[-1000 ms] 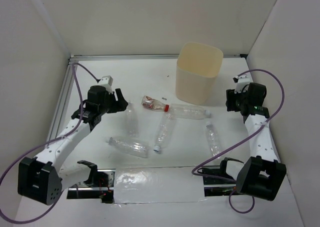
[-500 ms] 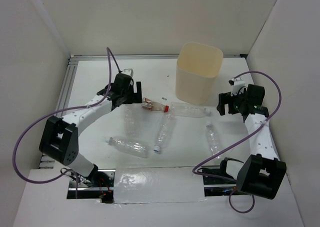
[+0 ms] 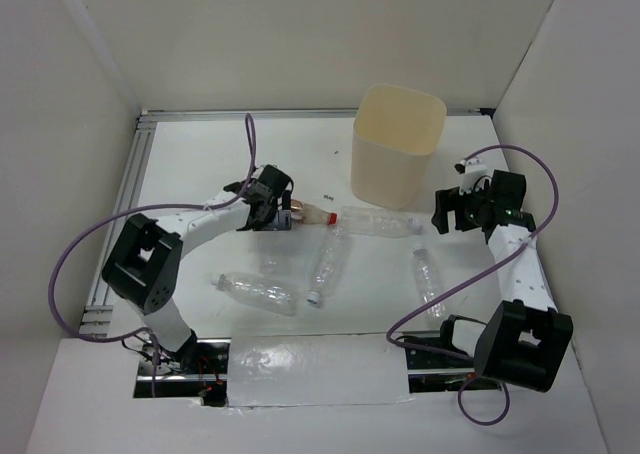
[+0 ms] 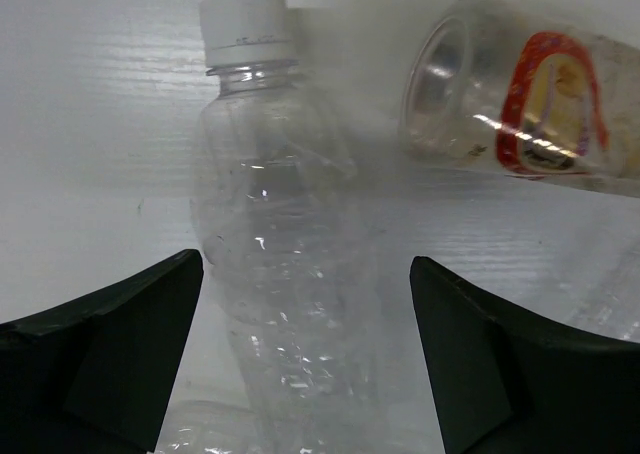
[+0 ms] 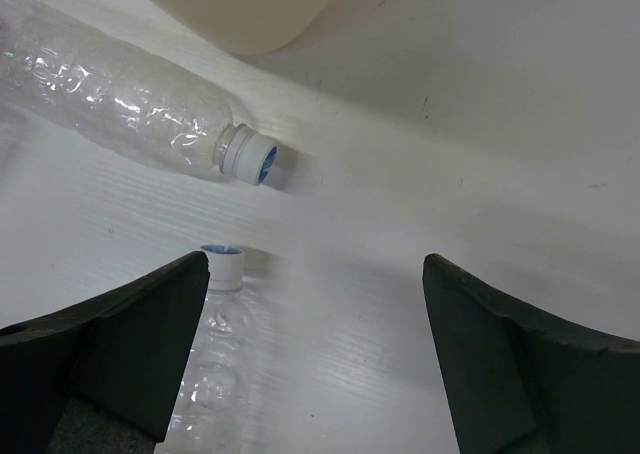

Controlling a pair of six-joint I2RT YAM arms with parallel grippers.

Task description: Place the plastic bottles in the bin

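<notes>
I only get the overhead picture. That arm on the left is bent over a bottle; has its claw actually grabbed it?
Observer: Not yet. Its wrist camera shows the left gripper open, with fingers on either side of a clear bottle.
Operator: Which way does that bottle point?
Observer: Its white cap points away from the gripper.
Operator: And the other claw?
Observer: The right gripper is open and empty, with a capped bottle lying ahead by the bin.

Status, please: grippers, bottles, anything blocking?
Left gripper open over white-capped bottle, not gripped. Right gripper open, empty. Bin unobstructed; red-labelled bottle close beside target.
</notes>
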